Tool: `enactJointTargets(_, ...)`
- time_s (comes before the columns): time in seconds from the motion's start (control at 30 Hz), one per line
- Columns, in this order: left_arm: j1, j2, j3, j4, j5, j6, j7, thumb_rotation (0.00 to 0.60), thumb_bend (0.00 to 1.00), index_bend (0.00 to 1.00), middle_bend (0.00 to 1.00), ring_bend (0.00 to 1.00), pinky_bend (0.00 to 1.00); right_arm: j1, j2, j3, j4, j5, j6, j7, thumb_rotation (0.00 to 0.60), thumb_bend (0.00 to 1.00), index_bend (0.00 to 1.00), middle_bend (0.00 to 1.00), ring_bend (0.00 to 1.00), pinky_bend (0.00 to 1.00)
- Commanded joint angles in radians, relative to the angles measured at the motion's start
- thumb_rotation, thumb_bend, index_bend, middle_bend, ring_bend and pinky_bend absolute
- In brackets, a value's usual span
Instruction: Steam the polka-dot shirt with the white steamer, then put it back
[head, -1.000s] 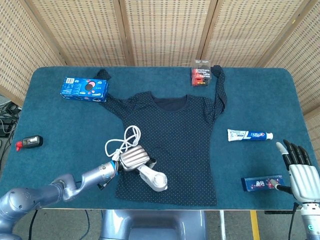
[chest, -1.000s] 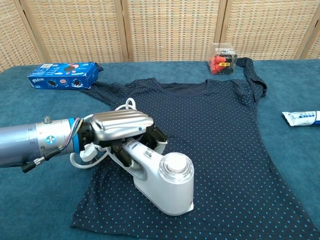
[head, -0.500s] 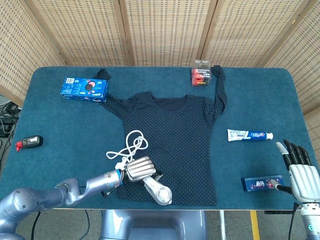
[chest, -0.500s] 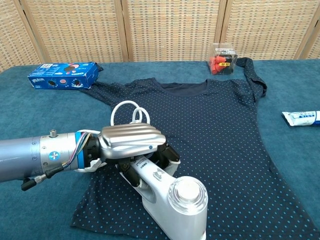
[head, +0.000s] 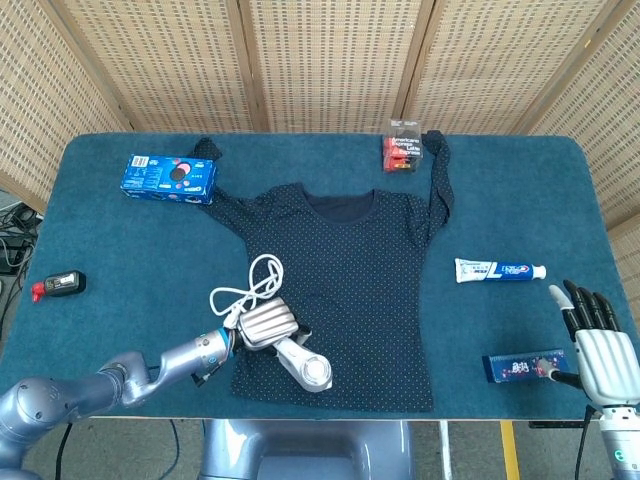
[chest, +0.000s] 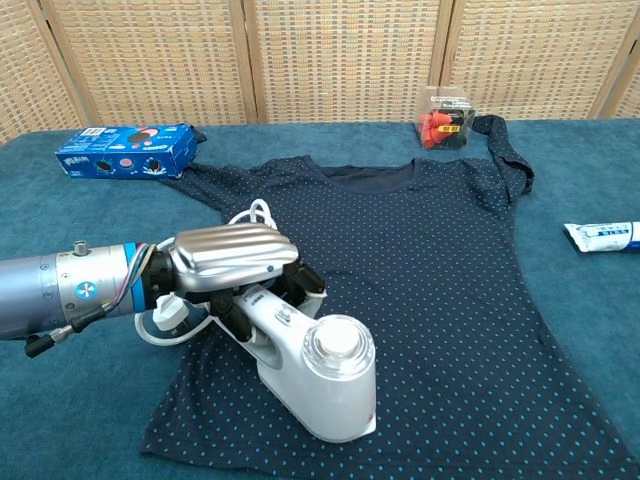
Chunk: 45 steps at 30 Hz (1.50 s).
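The navy polka-dot shirt (head: 350, 270) (chest: 430, 290) lies flat in the middle of the blue table, sleeves spread toward the back. My left hand (head: 262, 324) (chest: 228, 262) grips the handle of the white steamer (head: 305, 366) (chest: 315, 375), whose head rests over the shirt's lower left part near the hem. The steamer's white cord (head: 248, 285) (chest: 250, 215) loops on the shirt's left edge behind the hand. My right hand (head: 598, 345) hovers above the table's front right corner, fingers straight and apart, holding nothing; the chest view does not show it.
A blue snack box (head: 169, 178) (chest: 125, 149) sits back left. A red-and-black pack (head: 404, 152) (chest: 445, 122) stands at the back by the right sleeve. A toothpaste tube (head: 499, 270) (chest: 603, 235) and a small blue packet (head: 523, 366) lie right. A small black-and-red object (head: 59, 284) is far left.
The left hand first carried the steamer toward the front edge, then back and slightly left over the shirt's lower left. The cord loop shifted with it. The right hand stayed put.
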Motion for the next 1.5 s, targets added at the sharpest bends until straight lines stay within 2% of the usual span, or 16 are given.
enactJointTargets(0.03,0.011,0.01,0.002,0.008,-0.006,0.006,-0.001,0.6,0.56,1.0,0.77,0.71,0.87,0.0,0.0,0.0,-0.001,-0.001,0.001,0.0,0.6,0.0,0.06,0.0,0.0,0.0)
enactJointTargets(0.57,0.07,0.072,-0.013,0.012,-0.048,0.046,-0.017,0.6,0.56,1.0,0.77,0.71,0.87,-0.004,0.003,-0.008,-0.012,-0.022,0.01,-0.002,0.6,0.0,0.06,0.0,0.0,0.0)
enactJointTargets(0.67,0.076,0.085,-0.032,0.01,-0.064,0.06,-0.014,0.6,0.56,1.0,0.77,0.71,0.87,-0.005,0.005,-0.01,-0.014,-0.027,0.014,0.0,0.6,0.0,0.06,0.0,0.0,0.0)
enactJointTargets(0.87,0.089,0.14,-0.131,0.006,-0.161,0.076,-0.027,0.6,0.56,1.0,0.77,0.71,0.87,-0.009,0.011,-0.014,-0.018,-0.041,0.023,0.01,0.6,0.0,0.06,0.0,0.0,0.0)
enactJointTargets(0.97,0.097,0.159,-0.163,0.021,-0.199,0.073,-0.026,0.6,0.56,1.0,0.77,0.71,0.87,-0.009,0.012,-0.015,-0.019,-0.046,0.024,0.012,0.6,0.0,0.06,0.0,0.0,0.0)
enactJointTargets(1.1,0.111,0.178,-0.206,0.077,-0.278,0.022,-0.04,0.6,0.56,1.0,0.77,0.71,0.87,-0.008,0.01,-0.02,-0.019,-0.054,0.022,0.007,0.6,0.0,0.06,0.0,0.0,0.0)
enactJointTargets(1.2,0.119,0.174,-0.233,0.163,-0.344,-0.055,-0.06,0.6,0.56,1.0,0.77,0.71,0.87,-0.006,0.005,-0.021,-0.018,-0.053,0.017,-0.005,0.6,0.0,0.06,0.0,0.0,0.0)
enactJointTargets(1.5,0.137,0.089,-0.255,0.413,-0.423,-0.208,-0.129,0.6,0.56,1.0,0.77,0.71,0.87,0.0,-0.01,-0.021,-0.017,-0.046,0.003,-0.037,0.6,0.0,0.06,0.0,0.0,0.0)
